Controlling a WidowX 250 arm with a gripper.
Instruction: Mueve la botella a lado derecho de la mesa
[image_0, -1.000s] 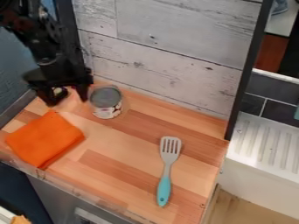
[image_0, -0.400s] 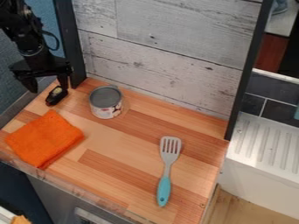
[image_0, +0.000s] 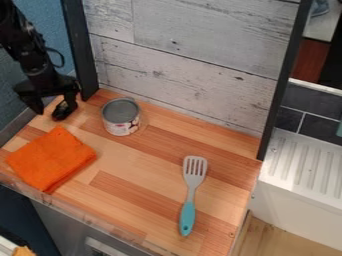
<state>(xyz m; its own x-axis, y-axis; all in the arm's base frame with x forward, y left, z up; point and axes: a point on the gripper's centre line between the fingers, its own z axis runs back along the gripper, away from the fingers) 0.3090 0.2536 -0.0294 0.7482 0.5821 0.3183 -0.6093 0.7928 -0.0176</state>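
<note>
The gripper (image_0: 55, 108) hangs at the table's far left corner, its two fingers spread wide apart. A small dark bottle (image_0: 61, 111) with a light patch lies on its side on the wooden table (image_0: 140, 172), by the gripper's right finger, which partly overlaps it in the view. I cannot tell whether finger and bottle touch.
Just right of the bottle stands a grey-topped can (image_0: 121, 117). An orange cloth (image_0: 51, 159) lies at the left edge, a spatula (image_0: 190, 195) with a turquoise handle right of centre. A whitish plank wall (image_0: 187, 60) rises behind.
The gripper has shifted left from over the bottle and the spot beside the can, most recently dipping slightly. More of the can's left side is uncovered; the bottle lies in about the same place.
</note>
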